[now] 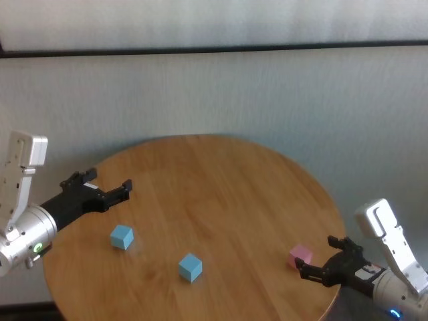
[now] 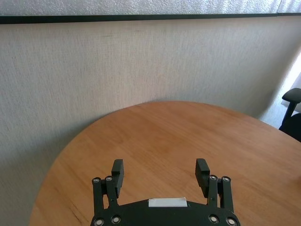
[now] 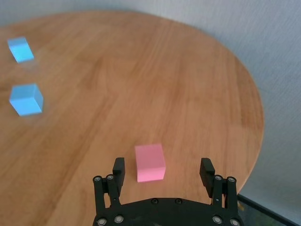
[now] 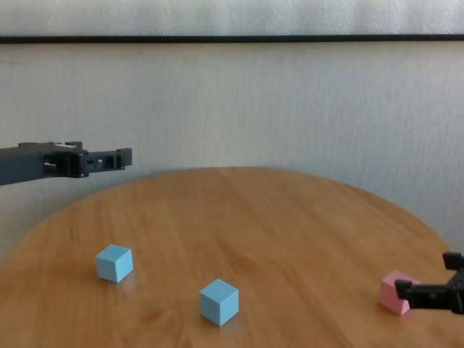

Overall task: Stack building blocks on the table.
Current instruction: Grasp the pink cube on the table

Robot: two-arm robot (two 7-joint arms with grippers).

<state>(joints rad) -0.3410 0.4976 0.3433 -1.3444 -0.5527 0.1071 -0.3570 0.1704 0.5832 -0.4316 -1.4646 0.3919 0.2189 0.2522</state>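
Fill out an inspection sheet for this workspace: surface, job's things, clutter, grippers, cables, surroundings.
Surface: round wooden table, wood-grain top.
Job's things: three blocks, all apart, none stacked. Far blue block on the robot's left, near blue block toward the middle front, pink block on the robot's right.
Clutter: nothing seen.
Grippers: left gripper open, raised over the table's left edge, holding nothing. Right gripper open, low, with the pink block just ahead of its fingers, not gripped.
Cables: nothing seen.
Surroundings: pale wall with a dark horizontal strip; a dark chair past the table's edge.
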